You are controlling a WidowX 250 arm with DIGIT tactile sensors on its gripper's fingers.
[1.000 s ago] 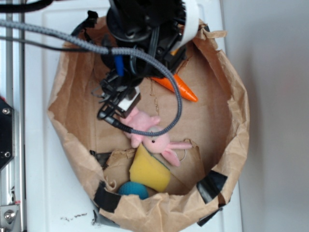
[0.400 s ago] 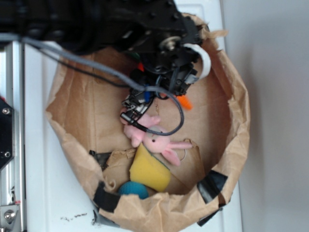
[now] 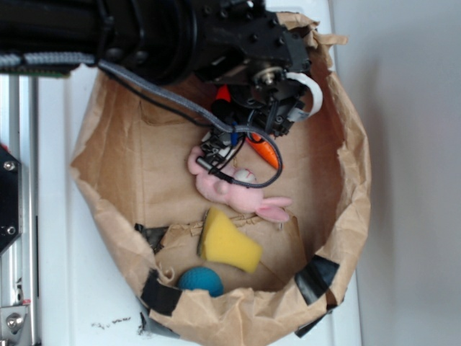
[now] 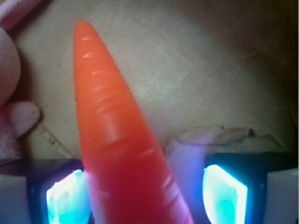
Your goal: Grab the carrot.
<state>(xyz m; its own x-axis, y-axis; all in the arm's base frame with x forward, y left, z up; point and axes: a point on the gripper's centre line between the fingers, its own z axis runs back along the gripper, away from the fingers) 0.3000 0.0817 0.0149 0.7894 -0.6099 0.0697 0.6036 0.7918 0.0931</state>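
Soft daylight, blurry (wrist especially)

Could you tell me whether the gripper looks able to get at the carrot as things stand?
Probably yes: the gripper is open, with the carrot lying between its fingers; the pink bunny sits just beside it.

The glossy orange carrot lies tapered on brown paper.

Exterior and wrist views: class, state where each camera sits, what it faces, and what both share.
Exterior: overhead, looking down into the paper bag; shows the black arm and gripper.
Wrist: mounted on the gripper, facing the bag floor; two glowing fingers flank the carrot.
Shared: the carrot and pink bunny.
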